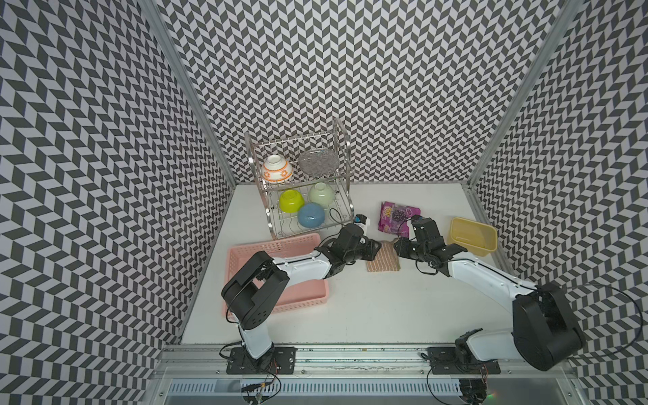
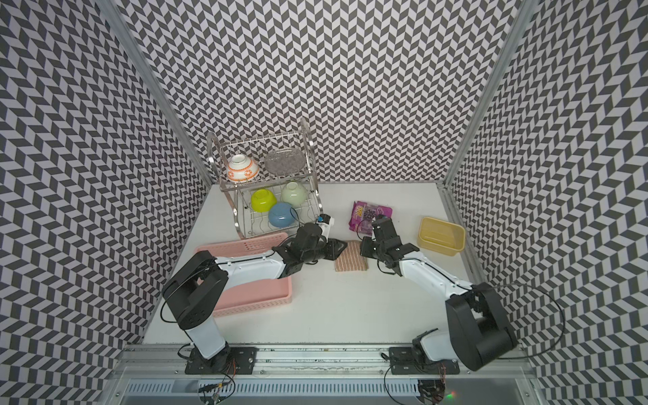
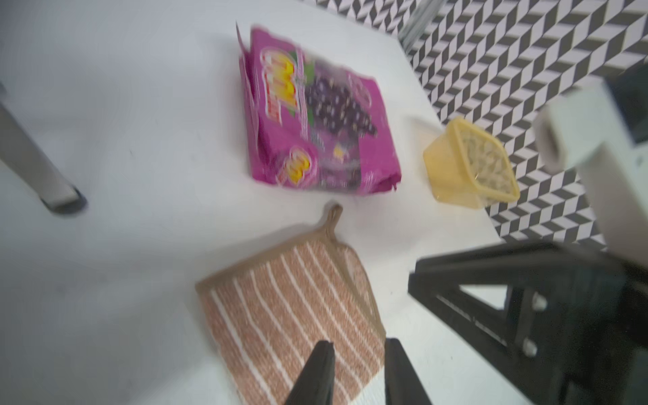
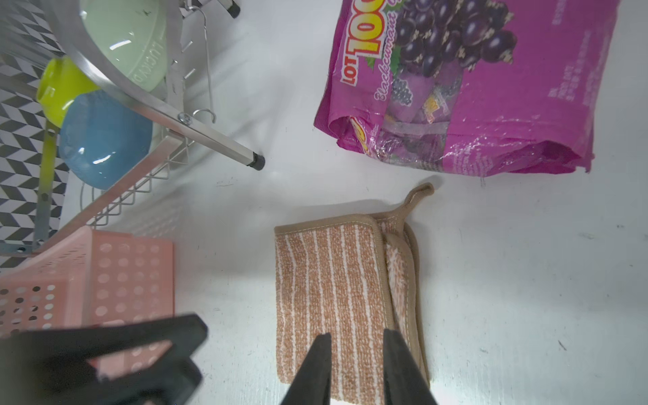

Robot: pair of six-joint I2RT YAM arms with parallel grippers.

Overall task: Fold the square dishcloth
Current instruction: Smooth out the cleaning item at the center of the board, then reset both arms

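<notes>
Left claw [image 3: 357, 345], right claw [image 4: 356, 336]; dishcloth [image 1: 384, 262] between.

tan striped terry dishcloth [image 4: 329, 287] is looking rough, matt; magenta plastic snack bag [image 4: 491, 105] is shining glossy, crinkled.

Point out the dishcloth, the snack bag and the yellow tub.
dishcloth [image 4: 329, 291]: right wrist view, striped top layer.
snack bag [image 4: 491, 91]: right wrist view, printed front.
yellow tub [image 1: 471, 235]: in a top view, bare inside floor.

The arms [image 1: 484, 280] have white links [image 1: 301, 268], black joints [image 1: 252, 298], black base plates [image 1: 284, 361], tapered fingers [image 4: 315, 368].
</notes>
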